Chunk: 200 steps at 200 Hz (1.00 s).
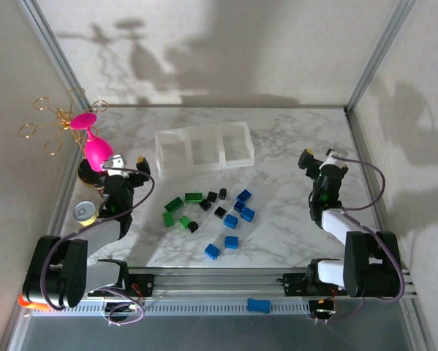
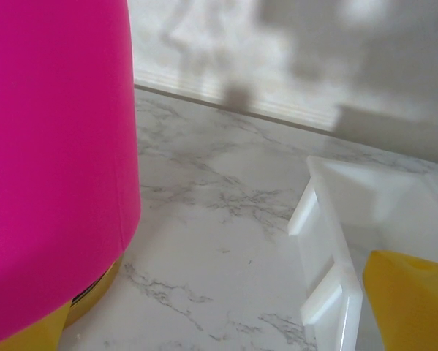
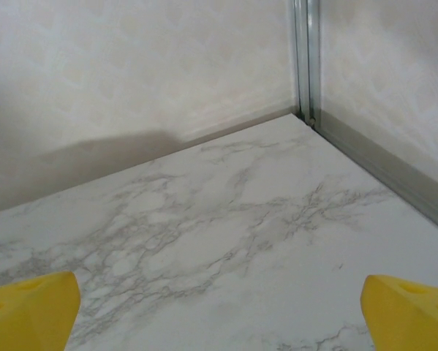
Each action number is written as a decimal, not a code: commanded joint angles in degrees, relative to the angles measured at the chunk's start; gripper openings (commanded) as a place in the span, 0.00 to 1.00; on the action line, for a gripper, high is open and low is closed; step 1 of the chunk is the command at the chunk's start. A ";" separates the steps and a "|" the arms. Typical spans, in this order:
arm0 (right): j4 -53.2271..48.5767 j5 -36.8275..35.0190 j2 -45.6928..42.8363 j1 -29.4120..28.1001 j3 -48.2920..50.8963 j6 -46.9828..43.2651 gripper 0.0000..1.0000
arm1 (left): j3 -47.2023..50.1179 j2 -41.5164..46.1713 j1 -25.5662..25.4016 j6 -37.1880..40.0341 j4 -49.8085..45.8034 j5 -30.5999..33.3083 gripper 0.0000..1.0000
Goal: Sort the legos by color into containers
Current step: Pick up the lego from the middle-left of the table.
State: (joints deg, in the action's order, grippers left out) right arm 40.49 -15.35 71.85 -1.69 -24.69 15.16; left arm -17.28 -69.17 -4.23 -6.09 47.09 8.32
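Table (image 1: pixel 292 139) is marble-look, walled on three sides. The tray (image 1: pixel 204 150) w/ three bins sits toward the far side, centre-left. No brick in any bin that I can see, so sorting hasn't begun, and I'd say I'm at the very first pick. A pink ornament (image 1: pixel 94 148) stands just beside my left gripper (image 1: pixel 123 164), w/ the tray near on its other side. My left gripper is released, jaws wide, nothing in them. My right gripper (image 1: pixel 317 156) is likewise released and empty, over bare table, well apart from everything.

The bricks (image 1: pixel 213 212) lie loose btwn my arms, nearer than the tray: green bricks (image 1: pixel 177 212) left, black bricks (image 1: pixel 213 199) mid, blue bricks (image 1: pixel 237 219) right. Next move, I reckon: swing one arm in & down over an outlying blue brick, jaws straddling it w/o nudging its neighbours.
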 commanded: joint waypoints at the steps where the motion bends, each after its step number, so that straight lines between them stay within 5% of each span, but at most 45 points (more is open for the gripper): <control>1: -10.78 0.17 -1.45 0.79 -5.04 7.05 0.99 | -2.01 3.38 0.45 -3.07 -3.76 -1.11 0.99; 76: -22.95 16.55 -2.62 0.12 -8.33 12.49 0.99 | -4.32 11.22 -1.77 -12.61 -14.46 -6.08 0.99; 200: -36.86 21.31 -3.21 -15.51 -11.29 11.74 0.99 | -4.22 20.13 -11.71 -18.77 -36.19 -2.95 0.99</control>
State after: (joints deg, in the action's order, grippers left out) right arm 5.39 4.78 69.52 -15.38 -33.76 26.26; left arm -21.06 -50.13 -15.38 -23.03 15.59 4.23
